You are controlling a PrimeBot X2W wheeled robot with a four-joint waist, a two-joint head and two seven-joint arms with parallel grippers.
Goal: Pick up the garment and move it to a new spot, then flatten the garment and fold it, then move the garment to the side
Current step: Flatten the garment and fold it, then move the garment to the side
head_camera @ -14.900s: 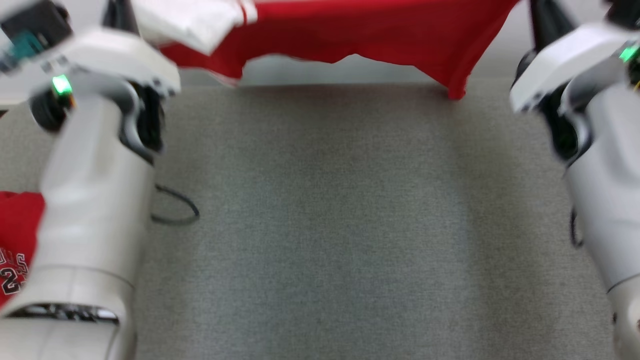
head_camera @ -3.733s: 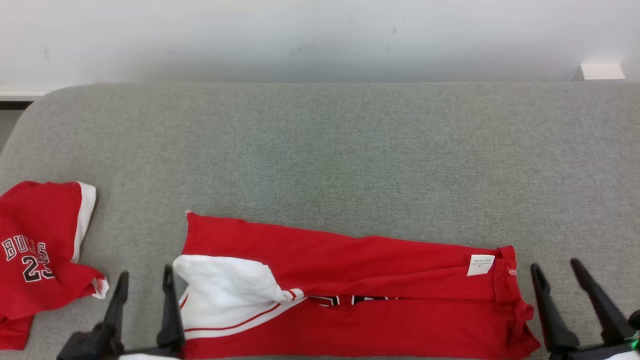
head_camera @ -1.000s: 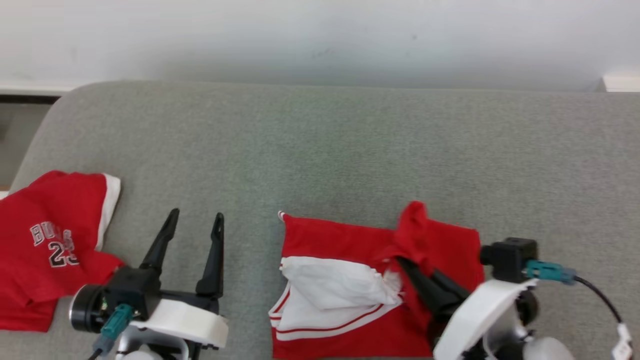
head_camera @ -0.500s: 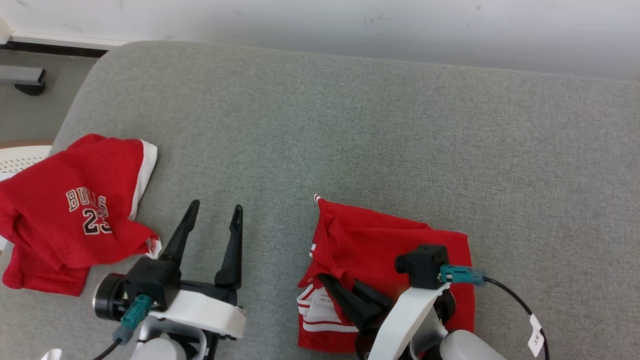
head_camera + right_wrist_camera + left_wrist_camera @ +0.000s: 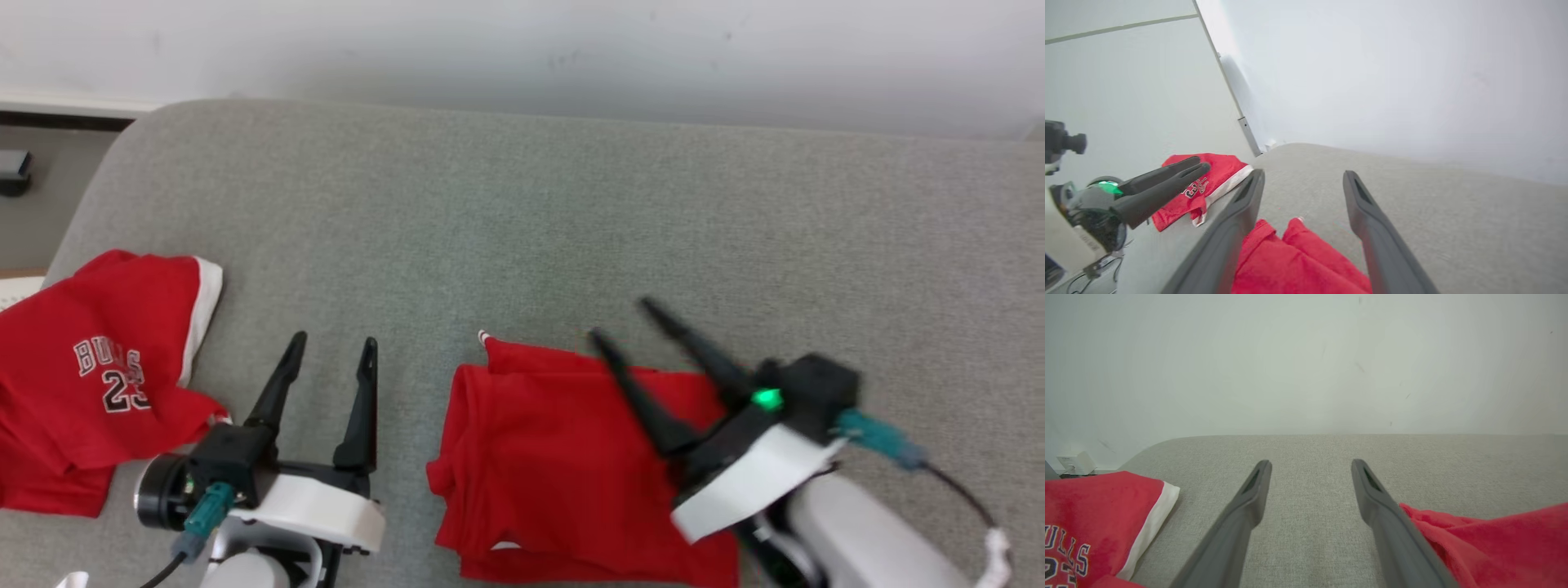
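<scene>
On the grey surface [image 5: 522, 204], the red garment [image 5: 555, 465] lies folded at six o'clock, the right pincer [image 5: 620, 318] spread empty over it, the left pincer [image 5: 334, 338] apart at seven, so probably only the sideways move remains.

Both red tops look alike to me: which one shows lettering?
The garment at far left, printed BULLS 23 with a white band along one edge. The folded garment in the middle shows no print.
</scene>
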